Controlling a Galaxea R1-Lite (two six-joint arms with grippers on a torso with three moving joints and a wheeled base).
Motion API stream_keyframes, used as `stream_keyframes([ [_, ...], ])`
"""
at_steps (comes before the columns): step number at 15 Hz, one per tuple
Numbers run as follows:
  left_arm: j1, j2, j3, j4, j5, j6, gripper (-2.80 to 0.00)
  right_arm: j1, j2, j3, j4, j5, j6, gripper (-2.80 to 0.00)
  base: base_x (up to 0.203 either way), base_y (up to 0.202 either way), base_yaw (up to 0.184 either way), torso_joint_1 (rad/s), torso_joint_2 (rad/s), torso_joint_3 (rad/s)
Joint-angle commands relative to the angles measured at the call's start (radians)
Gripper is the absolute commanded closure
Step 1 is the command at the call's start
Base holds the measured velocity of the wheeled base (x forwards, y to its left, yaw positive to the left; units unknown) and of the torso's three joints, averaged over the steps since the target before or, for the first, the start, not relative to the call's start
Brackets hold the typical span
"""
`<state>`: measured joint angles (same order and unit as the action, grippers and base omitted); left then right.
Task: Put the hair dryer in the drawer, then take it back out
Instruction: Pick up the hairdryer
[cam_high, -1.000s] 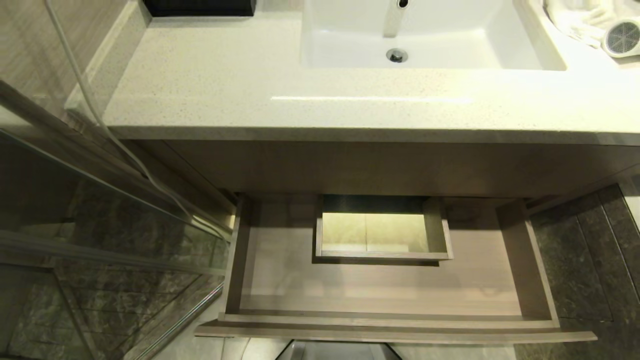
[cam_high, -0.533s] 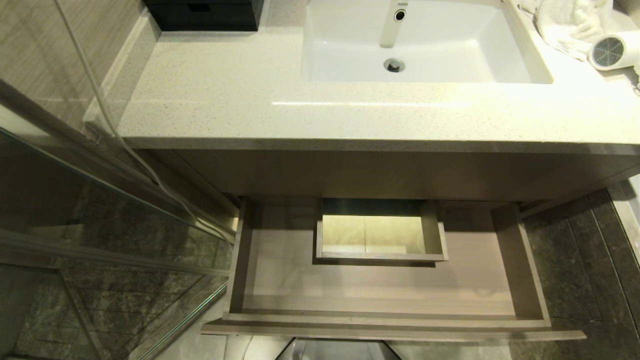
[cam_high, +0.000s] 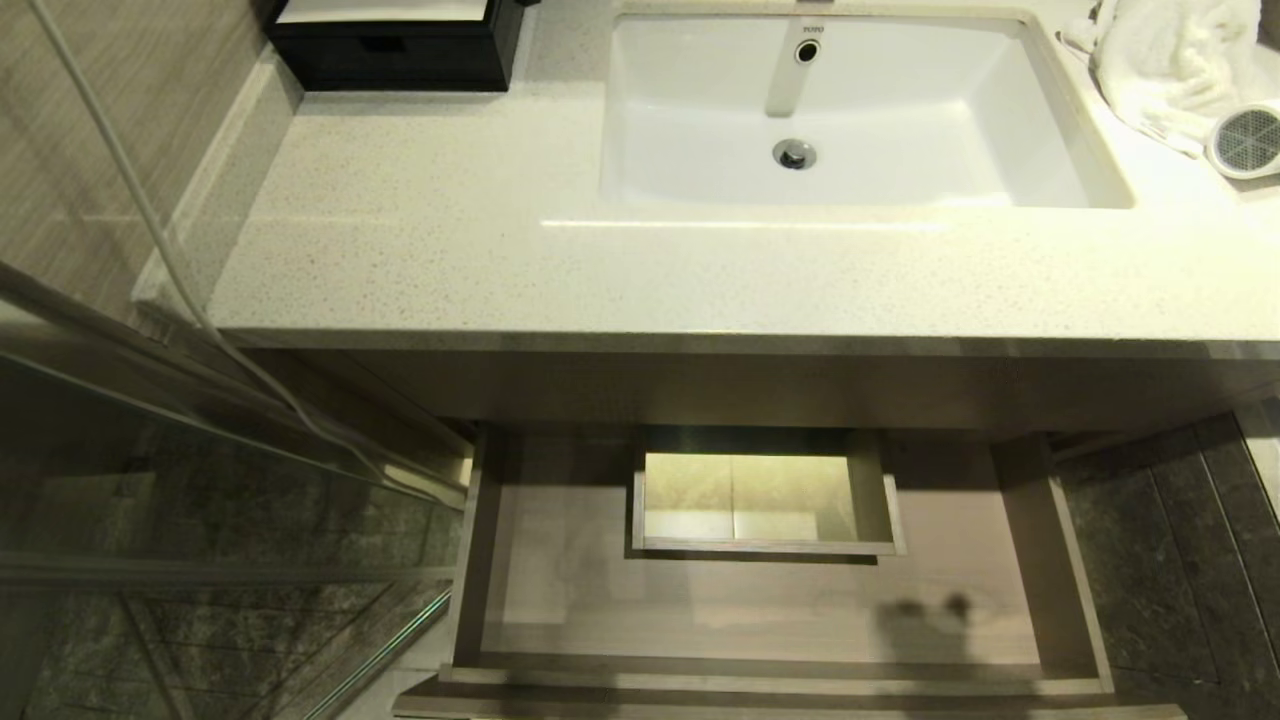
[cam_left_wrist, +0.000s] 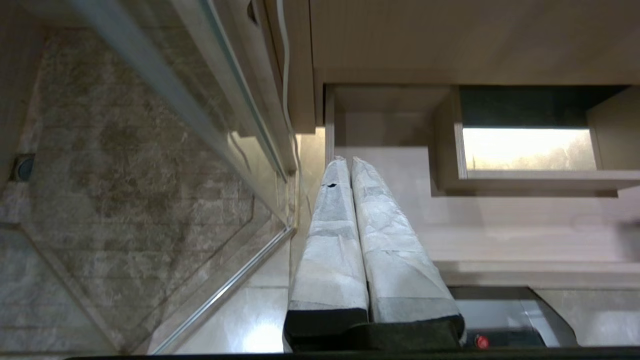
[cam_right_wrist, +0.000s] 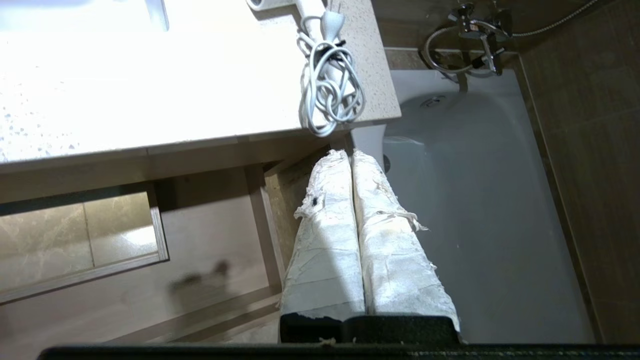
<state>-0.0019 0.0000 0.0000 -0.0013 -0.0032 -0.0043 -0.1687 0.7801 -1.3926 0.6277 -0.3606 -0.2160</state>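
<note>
Right gripper (cam_right_wrist: 350, 155) pressed together, empty, low of centre in its wrist view, just short of cord bundle. Hair dryer (cam_high: 1246, 142) upper right of head view, on counter (cam_high: 420, 220). Drawer (cam_high: 1075, 570) open, bare. Step: approach for pickup. Next: spread fingers, close on handle.

Left gripper (cam_left_wrist: 348, 161) pressed closed, tape-wrapped, above open drawer (cam_left_wrist: 500, 225) near its side wall. Boxed cutout (cam_left_wrist: 525, 150) at the back. Glass panel (cam_left_wrist: 150, 175), possibly a shower door, alongside.

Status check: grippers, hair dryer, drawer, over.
Both grippers, left and right, shut, empty. Hair dryer on countertop beside towel. Drawer open, unobstructed.
</note>
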Motion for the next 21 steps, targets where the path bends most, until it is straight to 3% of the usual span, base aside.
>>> stream_keyframes([
  [1,-0.001,0.000,0.000,0.000,0.000,0.000,0.00,-0.003,0.013,-0.002,0.002,-0.003,-0.002,0.00,0.000,0.000,0.000,0.290,-0.06,0.228],
  [7,-0.001,0.000,0.000,0.000,0.000,0.000,0.00,-0.062,0.060,-0.003,0.009,-0.006,0.002,0.00,0.000,0.000,0.000,0.318,-0.10,0.213],
  [11,0.000,0.000,0.000,0.000,0.000,0.000,0.00,-0.118,0.154,-0.010,0.015,-0.011,0.067,0.00,0.000,0.000,0.000,0.313,-0.15,0.153],
  [14,-0.001,0.000,0.000,0.000,0.000,0.000,0.00,-0.214,0.264,-0.040,0.050,-0.106,0.089,0.00,0.000,0.000,0.000,0.078,-0.04,0.039],
  [16,0.000,0.000,0.000,0.000,0.000,0.000,0.00,-0.223,0.322,-0.050,0.071,-0.118,0.155,0.00,0.000,0.000,0.000,0.000,0.00,0.000],
  [18,0.000,0.000,0.000,0.000,0.000,0.000,0.00,-0.251,0.392,-0.094,0.077,-0.027,0.200,0.00,0.000,0.000,0.000,0.000,0.00,0.000],
  [21,0.000,0.000,0.000,0.000,0.000,0.000,0.00,-0.368,0.467,-0.105,0.087,0.206,0.200,0.00,0.000,0.000,0.000,0.000,0.00,0.000],
])
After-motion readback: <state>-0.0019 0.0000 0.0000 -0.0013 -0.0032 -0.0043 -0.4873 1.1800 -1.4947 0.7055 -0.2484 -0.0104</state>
